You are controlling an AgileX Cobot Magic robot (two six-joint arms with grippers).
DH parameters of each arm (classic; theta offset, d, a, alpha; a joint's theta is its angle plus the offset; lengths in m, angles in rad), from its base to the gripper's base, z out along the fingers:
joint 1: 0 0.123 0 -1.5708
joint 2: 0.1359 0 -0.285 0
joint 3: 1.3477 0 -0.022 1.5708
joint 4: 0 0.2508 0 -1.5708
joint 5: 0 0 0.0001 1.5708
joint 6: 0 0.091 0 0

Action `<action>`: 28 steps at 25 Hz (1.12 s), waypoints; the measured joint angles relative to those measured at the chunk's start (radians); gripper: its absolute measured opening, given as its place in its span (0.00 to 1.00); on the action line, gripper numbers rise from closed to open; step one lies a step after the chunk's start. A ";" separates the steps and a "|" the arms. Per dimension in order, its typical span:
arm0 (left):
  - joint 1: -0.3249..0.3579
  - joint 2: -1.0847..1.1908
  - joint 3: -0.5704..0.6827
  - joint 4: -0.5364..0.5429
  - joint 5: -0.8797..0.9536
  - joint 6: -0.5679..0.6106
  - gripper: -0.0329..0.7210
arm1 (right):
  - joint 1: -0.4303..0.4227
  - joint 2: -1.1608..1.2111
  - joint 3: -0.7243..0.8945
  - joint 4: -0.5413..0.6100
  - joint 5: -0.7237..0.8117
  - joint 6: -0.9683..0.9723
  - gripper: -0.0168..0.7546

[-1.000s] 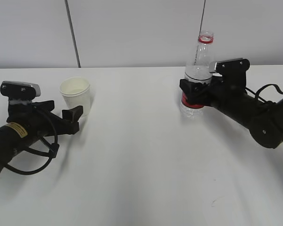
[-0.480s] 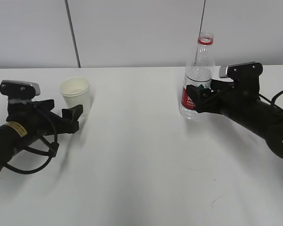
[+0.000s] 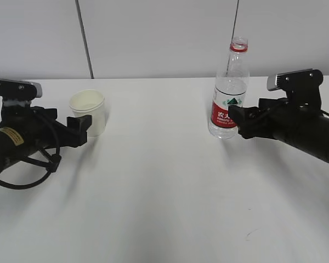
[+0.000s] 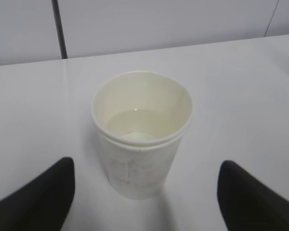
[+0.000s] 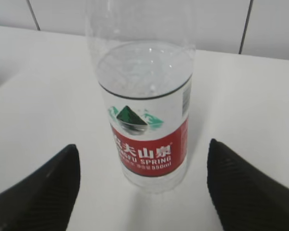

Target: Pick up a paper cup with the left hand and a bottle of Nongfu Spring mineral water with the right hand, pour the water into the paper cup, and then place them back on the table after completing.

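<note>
Paper cup [image 4: 142,134] and bottle [image 3: 228,93] both stand upright on the table [image 3: 164,186], each just ahead of its own gripper and free of it. Your left hand [image 3: 79,129] is spread wide, its two black fingers [image 4: 36,197] sitting to either side of the cup and short of it, touching nothing; the cup holds a shallow pool of water [image 4: 139,122] at its bottom. Treat that cup as light, thin-walled and easy to crush: if you take it again, judge the mid-wall the best place, below the rolled rim, and close only until it resists, since a hard squeeze would likely oval the mouth and spill. It appears to be two cups nested, so a grip near the top could lift one out of the other. Your right hand [image 3: 236,118] is likewise released, jaws apart, with the bottle centred in front of them and clear of both. The bottle has no cap, a red ring at the neck, and water up to about the top of the label [image 5: 147,139]. Expect it to be noticeably heavier than the cup, smooth and somewhat springy; the labelled waist looks like the firmest hold, and keep it upright because the mouth is open.
</note>
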 joint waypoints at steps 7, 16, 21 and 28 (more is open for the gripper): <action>0.000 -0.149 0.001 0.001 0.245 0.000 0.78 | 0.000 -0.157 0.005 -0.033 0.274 0.000 0.79; 0.000 -0.309 0.002 -0.021 0.626 -0.018 0.78 | 0.000 -0.348 0.008 -0.037 0.663 0.191 0.79; 0.000 -0.410 0.000 -0.063 0.867 -0.048 0.78 | 0.000 -0.477 0.008 -0.037 0.913 0.249 0.78; 0.000 -0.479 -0.093 -0.169 1.359 -0.052 0.78 | 0.000 -0.572 -0.065 0.081 1.349 0.256 0.78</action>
